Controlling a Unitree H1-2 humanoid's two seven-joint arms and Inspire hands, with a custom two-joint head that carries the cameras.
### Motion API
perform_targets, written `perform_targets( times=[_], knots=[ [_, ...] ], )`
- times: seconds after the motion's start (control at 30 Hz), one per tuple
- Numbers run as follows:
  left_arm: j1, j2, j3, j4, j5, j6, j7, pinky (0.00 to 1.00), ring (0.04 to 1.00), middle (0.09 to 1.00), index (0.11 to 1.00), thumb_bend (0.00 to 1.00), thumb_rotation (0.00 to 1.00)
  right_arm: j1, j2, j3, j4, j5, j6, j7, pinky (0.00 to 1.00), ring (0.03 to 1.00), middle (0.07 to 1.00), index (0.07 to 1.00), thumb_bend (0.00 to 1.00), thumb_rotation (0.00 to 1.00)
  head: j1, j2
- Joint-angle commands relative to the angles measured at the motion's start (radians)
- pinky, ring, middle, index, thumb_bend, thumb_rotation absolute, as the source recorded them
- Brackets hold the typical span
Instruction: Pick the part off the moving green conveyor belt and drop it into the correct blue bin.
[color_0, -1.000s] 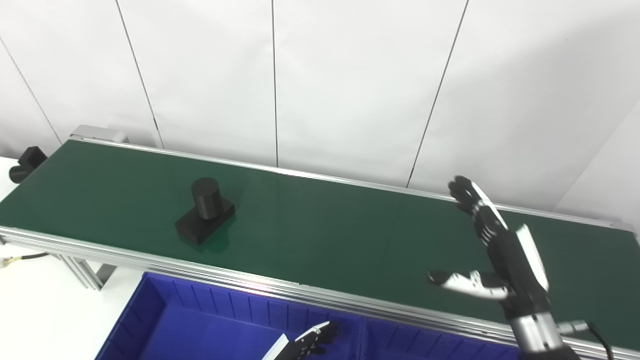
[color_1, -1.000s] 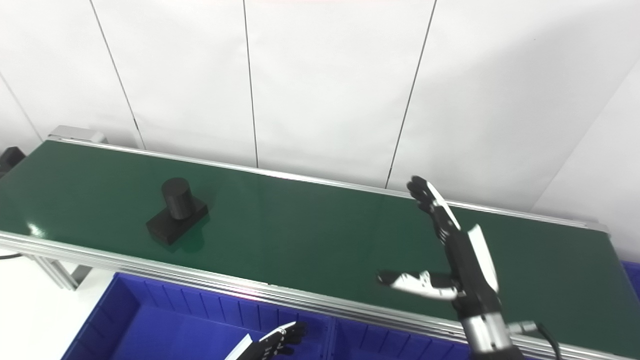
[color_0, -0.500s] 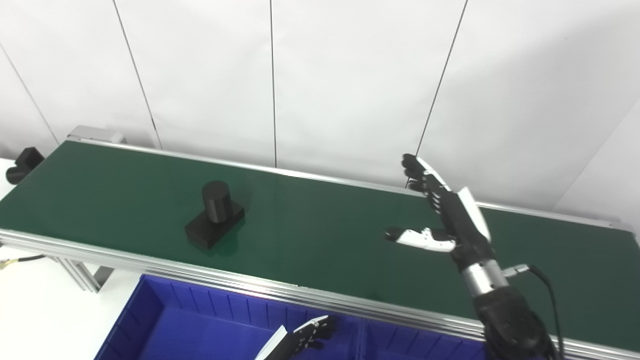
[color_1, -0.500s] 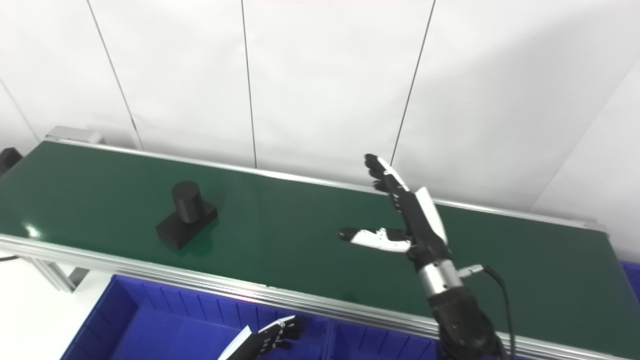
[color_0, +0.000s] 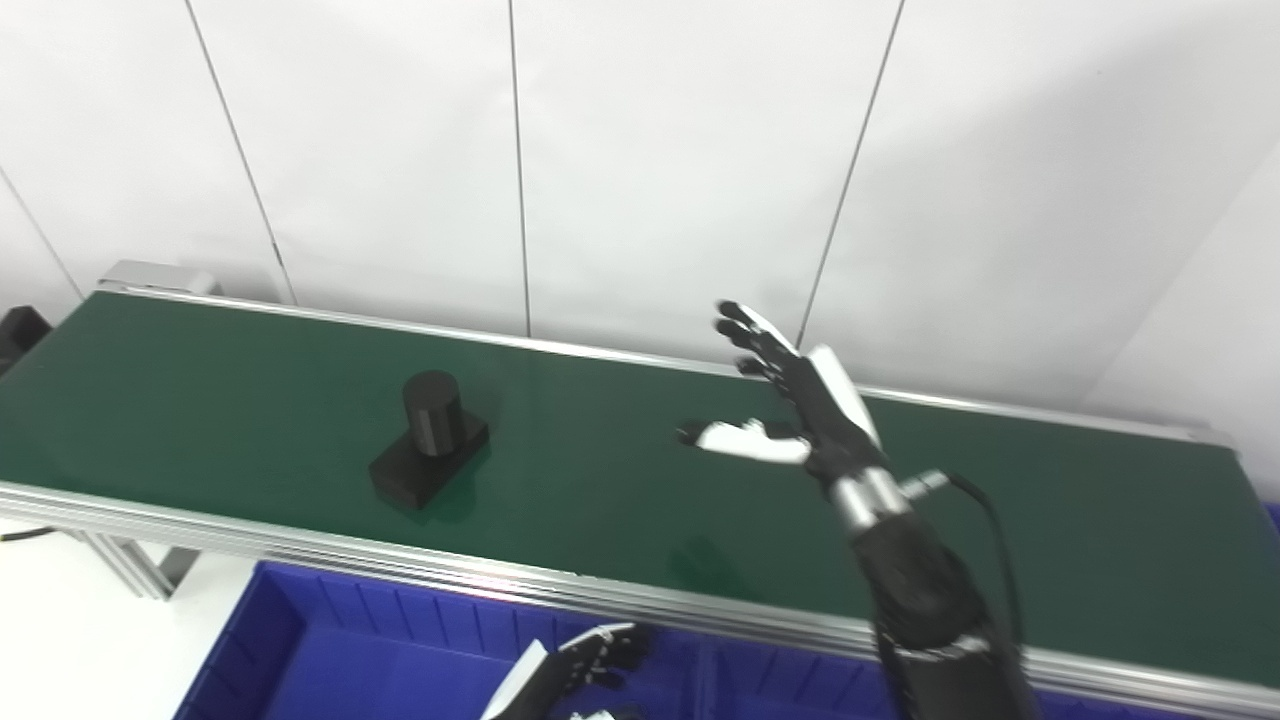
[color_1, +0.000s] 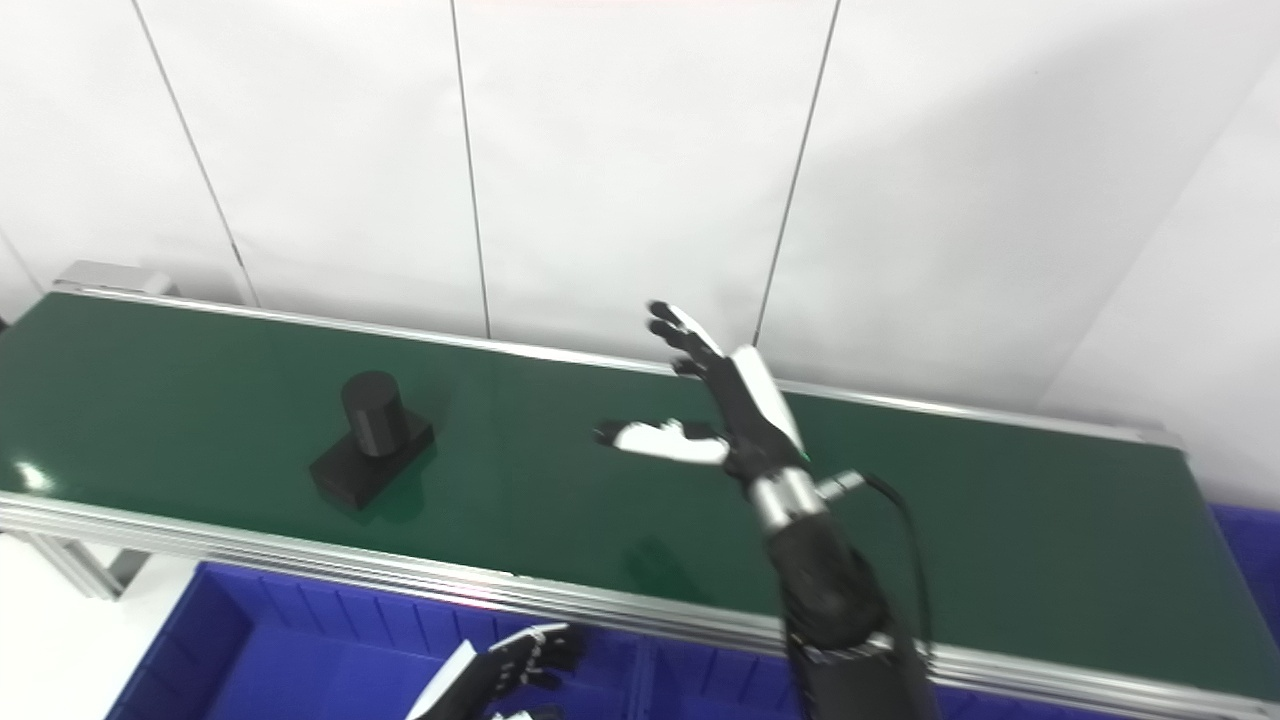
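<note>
Left of your right hand (color_0: 790, 420), well apart: the part (color_0: 430, 440), cylinder upright. Hand spread, empty, nearer than the left.

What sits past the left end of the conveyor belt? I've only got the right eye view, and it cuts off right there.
Observer: The left eye view shows a black object just off the left end of the conveyor belt, cut by the picture's edge, so I cannot tell what it is.
Operator: Anything lower down on that side?
Observer: Yes, a dark cable comes in from the left edge, below the belt's near rail, above the white surface.
</note>
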Motion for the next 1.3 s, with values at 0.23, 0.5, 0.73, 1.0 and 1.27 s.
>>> perform_targets(
  times=[0.23,0.5,0.73,1.0,1.27],
  knots=[
    [-0.006,0.018,0.033,-0.042,-0.031,-0.037,-0.065,0.70,0.767,0.798,0.786,0.72,0.80,-0.128,0.067,0.027,0.108,-0.049,0.038,-0.051,0.83,0.893,0.911,0.931,0.97,0.50,-0.056,0.013],
    [-0.002,0.027,0.055,-0.044,-0.036,-0.037,-0.104,0.70,0.748,0.772,0.767,0.70,0.83,-0.190,0.115,0.057,0.254,-0.081,0.026,-0.094,0.80,0.870,0.907,0.932,0.96,0.51,-0.122,0.010],
    [0.000,0.038,0.042,-0.049,-0.016,-0.037,-0.116,0.70,0.743,0.763,0.760,0.68,0.88,-0.238,0.141,0.060,0.396,-0.069,-0.020,-0.124,0.79,0.872,0.917,0.924,0.97,0.48,-0.093,0.011],
    [0.006,0.042,0.004,-0.067,0.005,-0.037,-0.091,0.68,0.727,0.751,0.750,0.69,0.87,-0.277,0.162,0.081,0.510,-0.074,-0.059,-0.155,0.74,0.847,0.913,0.931,0.99,0.48,-0.007,0.011],
    [-0.008,0.054,-0.062,-0.077,0.032,-0.037,-0.042,0.67,0.726,0.755,0.752,0.72,0.86,-0.297,0.170,0.114,0.567,-0.091,-0.081,-0.180,0.75,0.862,0.920,0.932,1.00,0.47,0.086,0.010]
  ],
)
